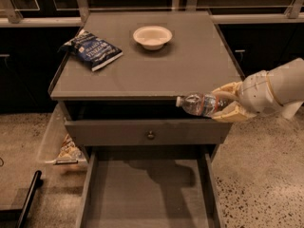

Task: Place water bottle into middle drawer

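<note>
The water bottle [198, 104] is clear ribbed plastic with a white cap pointing left. It lies sideways in my gripper [227, 107], which is shut on its base end. I hold it in the air just past the cabinet top's front right edge, above the right side of the middle drawer [148, 194]. That drawer is pulled out wide, with a bare grey floor. My white arm [275, 91] comes in from the right.
A grey drawer front with a round knob [150, 135] sits above the open drawer. On the cabinet top [190, 65] are a blue chip bag [92, 50] and a white bowl [152, 36]. A clear bin with snacks [61, 144] hangs at the cabinet's left.
</note>
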